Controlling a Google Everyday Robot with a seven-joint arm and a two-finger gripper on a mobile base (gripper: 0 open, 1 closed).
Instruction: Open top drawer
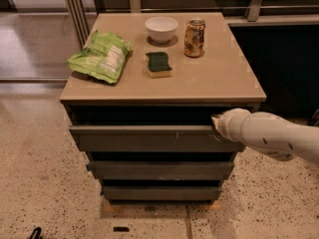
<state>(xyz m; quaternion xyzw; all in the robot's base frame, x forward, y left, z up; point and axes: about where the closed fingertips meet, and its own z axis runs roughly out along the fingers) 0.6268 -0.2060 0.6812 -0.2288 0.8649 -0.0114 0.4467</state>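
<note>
Where the top drawer (144, 139) sits under the tan tabletop (224, 83), a dark gap above its front, the gripper (217, 124) touches its right upper edge. Whether it is wide or clamped cannot be told.

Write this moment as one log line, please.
gripper: at right end of top drawer | drawer: at most slightly out | tabletop: bowl, can, sponge, green bag
</note>
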